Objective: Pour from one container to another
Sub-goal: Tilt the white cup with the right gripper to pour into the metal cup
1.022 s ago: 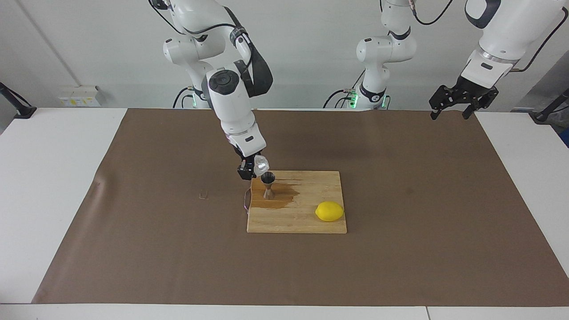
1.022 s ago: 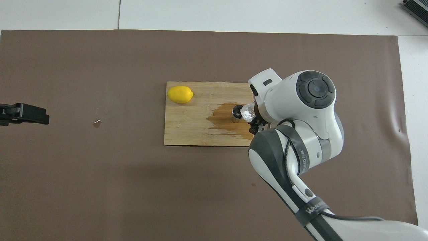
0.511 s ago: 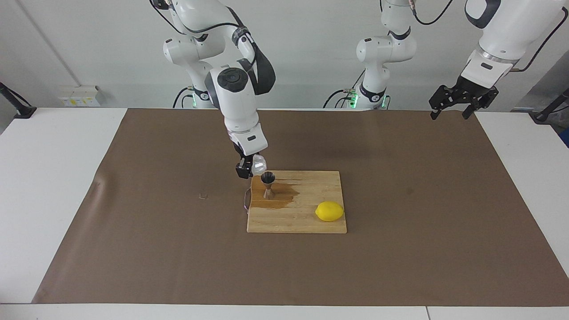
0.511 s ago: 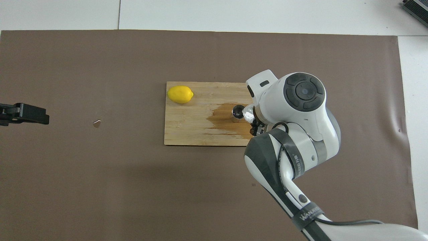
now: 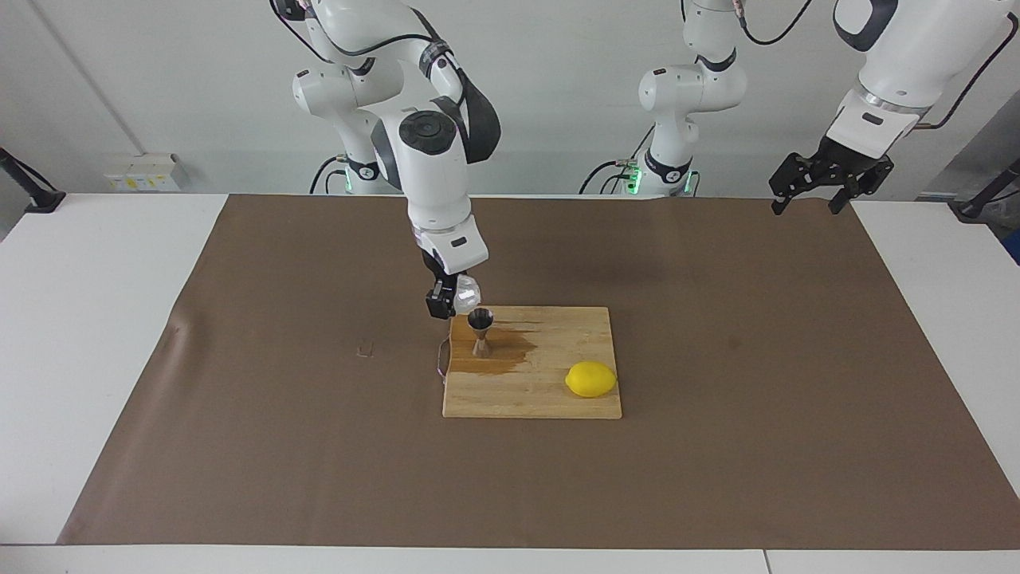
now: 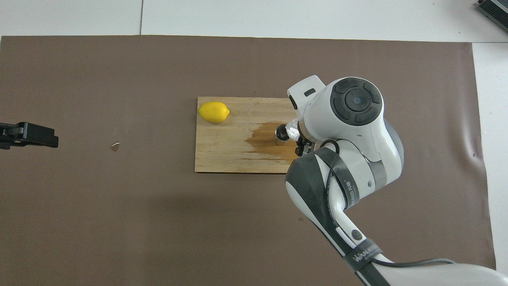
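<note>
The steel hourglass jigger (image 5: 480, 331) (image 6: 281, 134) stands upright on the wooden board (image 5: 550, 399) (image 6: 222, 155), in a dark wet stain. My right gripper (image 5: 450, 296) is shut on the small clear faceted cup (image 5: 464, 292) (image 6: 293, 130), holding it tilted just above the jigger's rim, at the board's end toward the right arm. My left gripper (image 5: 809, 195) (image 6: 27, 135) hangs open and waits over the middle of the mat's edge at the left arm's end, with nothing in it.
A yellow lemon (image 5: 590, 379) (image 6: 214, 112) lies on the board, farther from the robots than the jigger. A small drop of liquid lies on the brown mat (image 5: 717, 446). The right arm's bulk covers the board's end in the overhead view.
The right arm's wrist has risen and swung more upright over the board, and the cup has lifted slightly above the jigger. The left arm has not moved.
</note>
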`<state>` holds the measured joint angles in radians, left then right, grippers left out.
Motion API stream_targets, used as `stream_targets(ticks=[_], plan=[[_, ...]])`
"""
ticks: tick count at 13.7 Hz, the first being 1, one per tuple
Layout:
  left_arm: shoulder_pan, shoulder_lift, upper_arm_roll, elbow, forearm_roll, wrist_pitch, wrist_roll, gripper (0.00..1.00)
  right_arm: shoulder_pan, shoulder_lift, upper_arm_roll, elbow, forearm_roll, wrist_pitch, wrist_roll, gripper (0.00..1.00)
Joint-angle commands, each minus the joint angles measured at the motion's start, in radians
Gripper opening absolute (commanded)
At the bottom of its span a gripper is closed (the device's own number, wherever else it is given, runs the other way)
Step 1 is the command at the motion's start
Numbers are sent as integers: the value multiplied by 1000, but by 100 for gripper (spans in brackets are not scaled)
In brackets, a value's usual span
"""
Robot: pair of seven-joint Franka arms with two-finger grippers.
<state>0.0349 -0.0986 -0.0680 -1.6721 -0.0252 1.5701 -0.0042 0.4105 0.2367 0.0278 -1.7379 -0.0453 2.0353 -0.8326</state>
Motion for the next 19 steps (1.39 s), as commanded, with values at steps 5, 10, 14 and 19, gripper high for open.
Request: stream_targets(ticks=[5, 10, 14, 19], plan=[[14, -18, -7, -18, 2, -10, 15, 100, 28, 29, 3, 35, -134, -81, 76, 34], [14, -18, -7, -18, 2, -10, 15, 100, 42, 26, 3, 35, -169, -118, 119, 34], [14, -18, -7, -18, 2, -9, 15, 100, 44, 27, 3, 58, -171, -145, 136, 33], [14, -18, -7, -18, 2, -9, 15, 100, 44, 27, 3, 60, -183, -148, 148, 33]])
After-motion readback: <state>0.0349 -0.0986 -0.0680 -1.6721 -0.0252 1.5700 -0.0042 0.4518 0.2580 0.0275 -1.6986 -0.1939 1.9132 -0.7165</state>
